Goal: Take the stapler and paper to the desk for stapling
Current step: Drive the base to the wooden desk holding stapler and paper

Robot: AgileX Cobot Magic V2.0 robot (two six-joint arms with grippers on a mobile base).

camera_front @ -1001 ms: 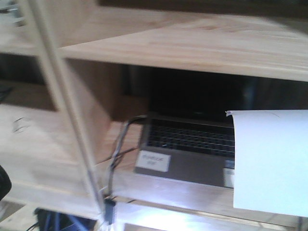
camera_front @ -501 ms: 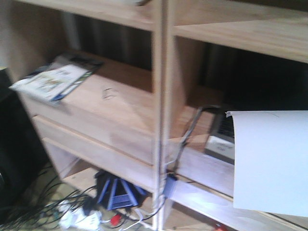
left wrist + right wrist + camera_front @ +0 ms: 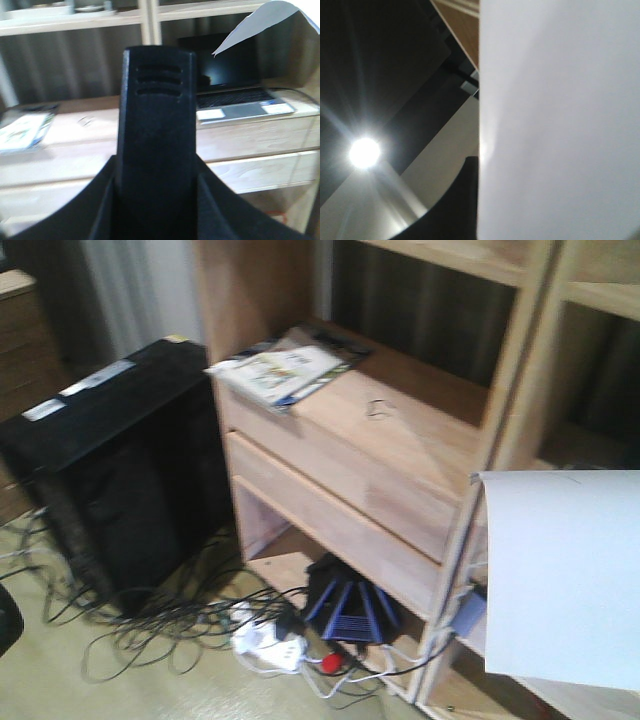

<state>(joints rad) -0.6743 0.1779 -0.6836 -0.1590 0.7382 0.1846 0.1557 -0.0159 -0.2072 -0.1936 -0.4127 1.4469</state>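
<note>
A black stapler (image 3: 156, 110) stands upright in the left wrist view, filling the middle. My left gripper (image 3: 156, 187) is shut on it, with a jaw hugging each side of its lower part. The white paper (image 3: 565, 575) hangs in the air at the right of the front view, its top edge curled over. It covers the right half of the right wrist view as paper (image 3: 560, 120). My right gripper (image 3: 481, 200) is shut on the paper, and only one dark finger (image 3: 462, 200) shows beside the sheet's edge. The desk is out of view.
A light wooden shelf unit (image 3: 400, 460) fills the front view, with a magazine (image 3: 285, 370) on one board. A black box-like case (image 3: 110, 460) stands to its left. Cables and a white power strip (image 3: 265, 640) lie on the floor. A laptop (image 3: 240, 95) sits on a shelf.
The front view has swung left: the laptop shelf slid out to the right, and the black case and floor cables came into view. The paper keeps its place in the frame.
</note>
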